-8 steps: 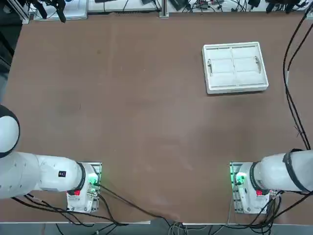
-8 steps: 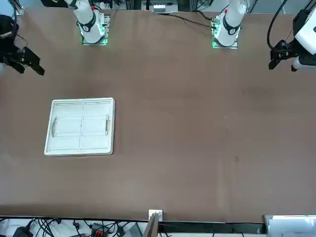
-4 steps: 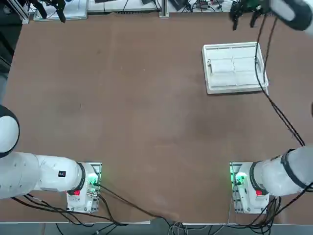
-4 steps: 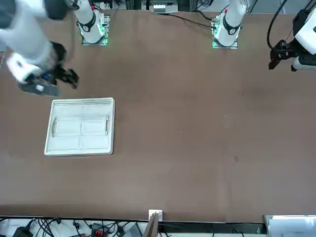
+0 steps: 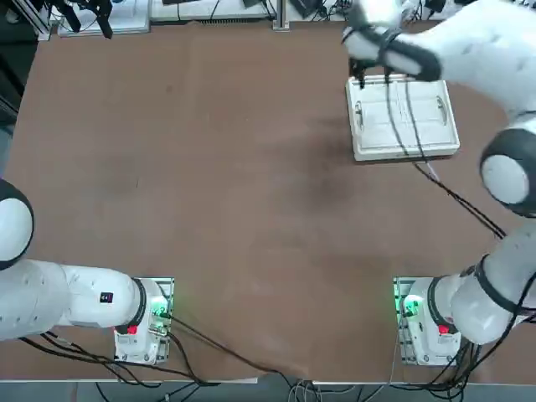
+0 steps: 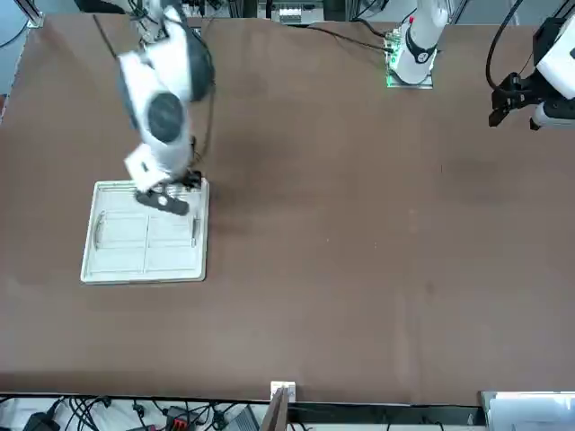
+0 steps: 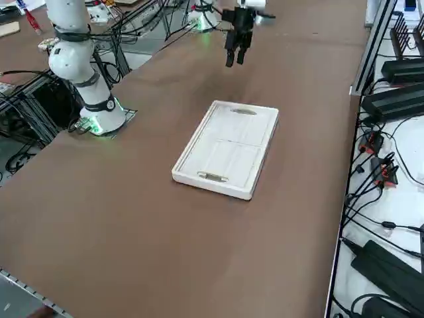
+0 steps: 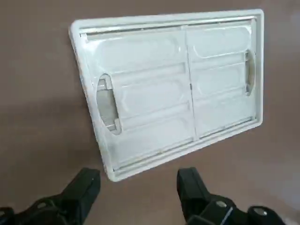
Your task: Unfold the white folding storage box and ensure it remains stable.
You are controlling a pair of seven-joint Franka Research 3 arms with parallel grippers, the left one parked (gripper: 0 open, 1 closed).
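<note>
The white folding storage box [image 5: 425, 127] lies folded flat as a thin slab on the brown table, at the far right in the top view. It also shows in the front view [image 6: 135, 247], the right side view [image 7: 227, 151] and the right wrist view [image 8: 168, 89], with its oval handle cut-outs at both short ends. My right gripper [image 5: 360, 80] hangs open in the air over the box's far-left corner, touching nothing. The side view puts the gripper [image 7: 233, 59] well above the table. In the wrist view both black fingers [image 8: 84, 187] stand wide apart, just off one corner of the box.
A black cable [image 5: 435, 176] from my right arm trails across the box and the table. Cables and black power bricks [image 7: 397, 66] lie along the strip beyond the table's right edge. The parked left arm [image 5: 50, 297] stays at the near left.
My right arm has swung in from beyond the table's right edge to above the box's far-left corner. The box has not moved and the gripper has stayed open.
</note>
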